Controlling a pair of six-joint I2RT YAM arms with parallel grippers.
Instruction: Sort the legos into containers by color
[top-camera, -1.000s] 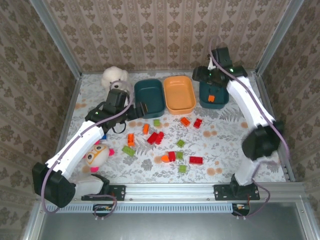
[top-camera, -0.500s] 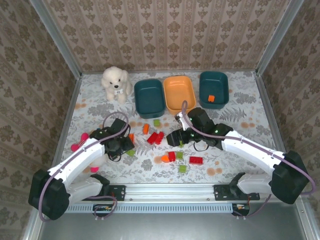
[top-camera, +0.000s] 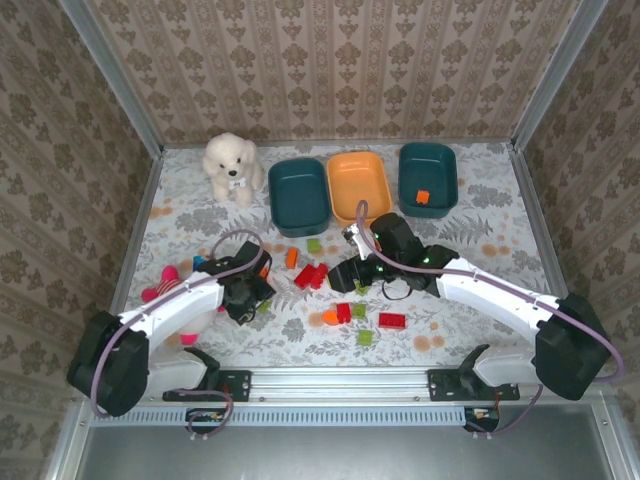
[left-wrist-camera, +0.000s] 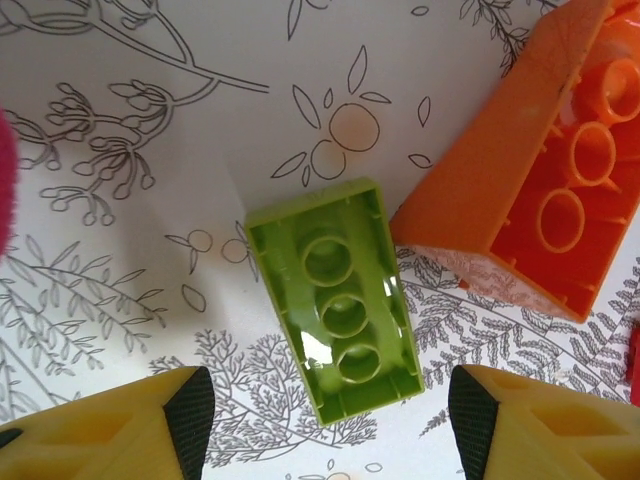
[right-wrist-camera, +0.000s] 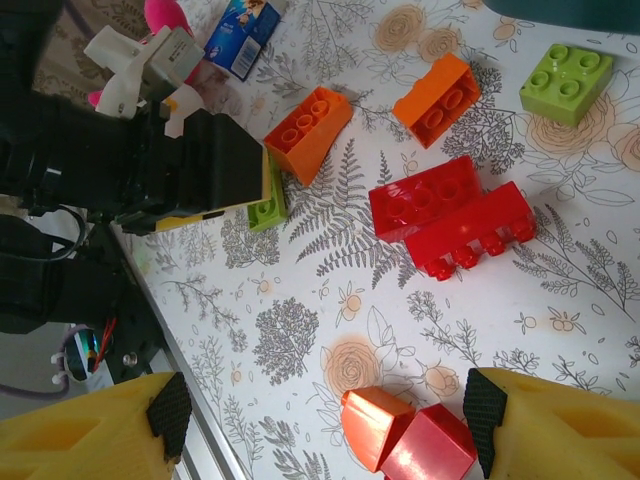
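Note:
In the left wrist view a lime green lego (left-wrist-camera: 338, 300) lies hollow side up on the patterned table, and my left gripper (left-wrist-camera: 330, 415) is open just short of its near end. An orange lego (left-wrist-camera: 540, 200) lies close to its right. From above, the left gripper (top-camera: 255, 290) sits low at the left of the scattered legos. My right gripper (right-wrist-camera: 326, 425) is open over a small orange lego (right-wrist-camera: 377, 428) touching a red one (right-wrist-camera: 430, 450). Two red legos (right-wrist-camera: 450, 215) lie together beyond. At the back stand a teal bin (top-camera: 298, 195), an orange bin (top-camera: 359, 188) and a second teal bin (top-camera: 428, 160) holding an orange lego (top-camera: 423, 196).
A white plush dog (top-camera: 232, 165) sits at the back left. The pink-and-yellow doll (top-camera: 175, 290) lies beside the left arm, with a blue packet (right-wrist-camera: 247, 30) near it. The two grippers are apart, the right one in mid-table. More loose legos (top-camera: 390, 320) lie toward the front.
The right arm swung from the far right teal bin down to the middle legos. The left arm pulled back from the left teal bin to the green lego.

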